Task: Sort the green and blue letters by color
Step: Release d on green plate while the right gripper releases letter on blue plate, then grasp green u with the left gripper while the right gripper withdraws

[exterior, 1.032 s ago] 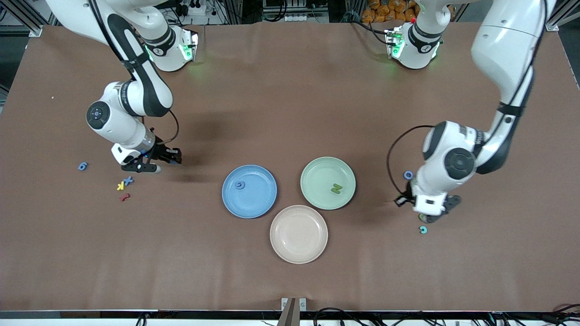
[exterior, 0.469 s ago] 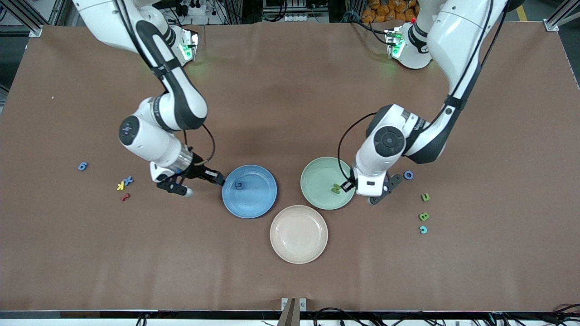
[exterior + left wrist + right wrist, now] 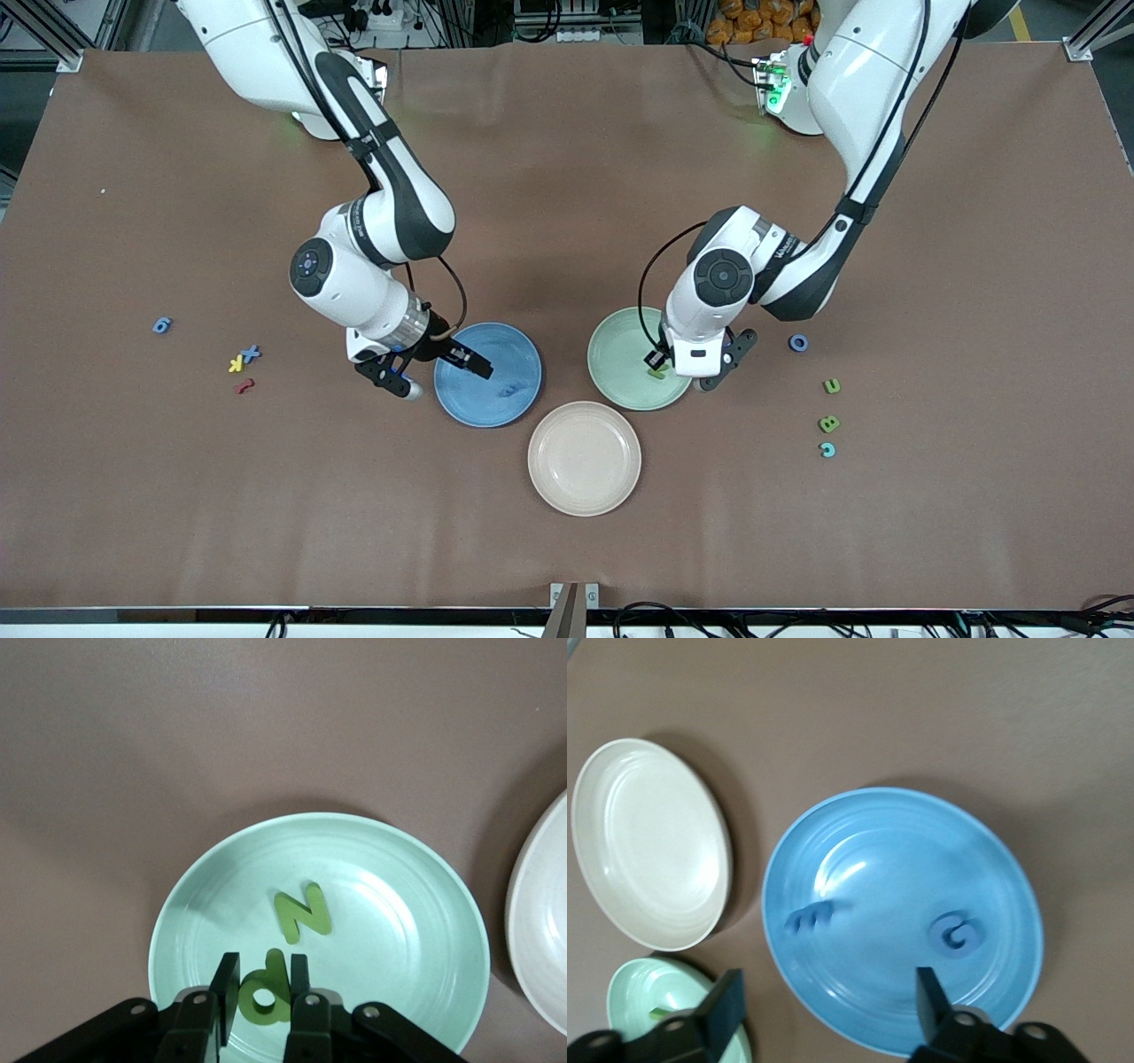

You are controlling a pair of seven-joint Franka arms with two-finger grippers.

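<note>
Front view, right hand [image 3: 436, 365] now over blue plate [image 3: 509, 412]

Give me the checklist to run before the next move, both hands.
1. Left hand grips small olive-green flat letter: ok.
2. That letter is over the pale green round plate, which holds the flat green N: ok.
3. Right hand open over blue round plate: ok.
4. Blue pieces lie flat in it: blue G-shaped piece ok; other small blue piece cannot tell.
5. Sorting finished: not ok; small blue ring and small blue 6 lie on the brown table.
</note>
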